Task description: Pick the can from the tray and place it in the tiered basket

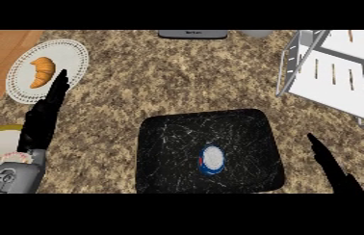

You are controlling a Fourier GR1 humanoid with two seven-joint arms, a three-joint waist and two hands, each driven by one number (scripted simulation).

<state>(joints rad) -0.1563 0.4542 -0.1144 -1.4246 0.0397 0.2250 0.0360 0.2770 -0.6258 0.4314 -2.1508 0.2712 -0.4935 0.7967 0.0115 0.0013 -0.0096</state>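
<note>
Down at the near left, the left hand [44, 114] rises from its grey forearm with straight fingers held together, pointing away over the speckled desk [177, 75] and holding nothing. Its fingertips reach the rim of a white plate [71, 51], which carries a single croissant [42, 71]. Just behind the wrist, at the left edge, part of another pale dish [7, 140] shows, too cut off to tell what it is.

Over on the near right, the right hand [332, 167] comes in from the corner, fingers likewise straight and narrow, slanting up and inward. It is empty and sits just beside the right edge of the tray [171, 133] without touching the can.

That tray is black, scuffed, with rounded corners, lying between the two hands. Standing upright in it, about midway across and slightly toward the near side, is the can [212, 158], seen from above as a white top with a blue and red rim.

At the far right stands the white wire basket [323, 65], nothing visible inside it. A grey appliance [192, 33] lies at the far edge.
</note>
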